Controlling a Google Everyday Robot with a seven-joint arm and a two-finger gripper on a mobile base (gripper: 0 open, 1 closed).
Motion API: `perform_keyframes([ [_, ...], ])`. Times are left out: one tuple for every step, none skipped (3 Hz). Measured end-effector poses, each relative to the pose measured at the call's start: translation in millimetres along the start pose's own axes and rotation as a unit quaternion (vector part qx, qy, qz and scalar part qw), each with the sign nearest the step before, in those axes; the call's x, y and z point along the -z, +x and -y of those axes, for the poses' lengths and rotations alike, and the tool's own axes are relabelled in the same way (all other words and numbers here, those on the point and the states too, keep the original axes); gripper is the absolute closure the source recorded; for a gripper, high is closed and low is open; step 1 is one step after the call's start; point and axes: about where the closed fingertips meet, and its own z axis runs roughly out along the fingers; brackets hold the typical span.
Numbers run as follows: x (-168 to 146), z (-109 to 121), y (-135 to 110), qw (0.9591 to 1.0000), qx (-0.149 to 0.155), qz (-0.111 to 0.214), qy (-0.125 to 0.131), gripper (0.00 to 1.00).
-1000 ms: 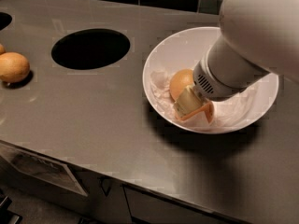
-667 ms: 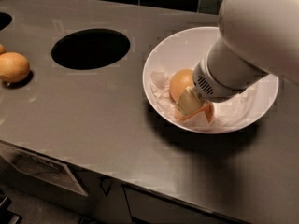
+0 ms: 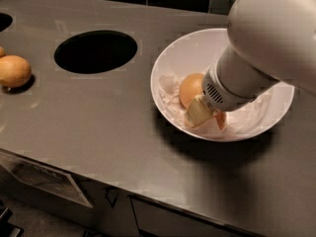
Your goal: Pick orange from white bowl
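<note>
The white bowl [image 3: 173, 53] stands on the grey counter at centre right, lined with crumpled white paper. A paler yellowish-orange fruit [image 3: 189, 88] lies in its left half. Just right of it, a sliver of deep reddish-orange skin, the orange [image 3: 220, 120], shows beneath the gripper; most of it is hidden. My gripper [image 3: 203, 113] is down inside the bowl, reaching in from the upper right, between the pale fruit and the orange and right against both. The thick white arm covers the right side of the bowl.
A dark round hole [image 3: 95, 51] is cut in the counter left of the bowl. A dull yellow-tan fruit [image 3: 14, 71] lies at the far left, with another at the left edge [image 3: 1, 52]. Dark tiles run along the back. The counter's front edge runs along the bottom.
</note>
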Motion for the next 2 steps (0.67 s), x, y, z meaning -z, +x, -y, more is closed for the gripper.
perform_keyframes([
  [-3.9,-1.5,2.2,1.0000,-0.001,-0.004,-0.004,0.37],
  [-7.8,-2.9,3.1,0.9999,-0.001,-0.006,-0.008,0.38],
])
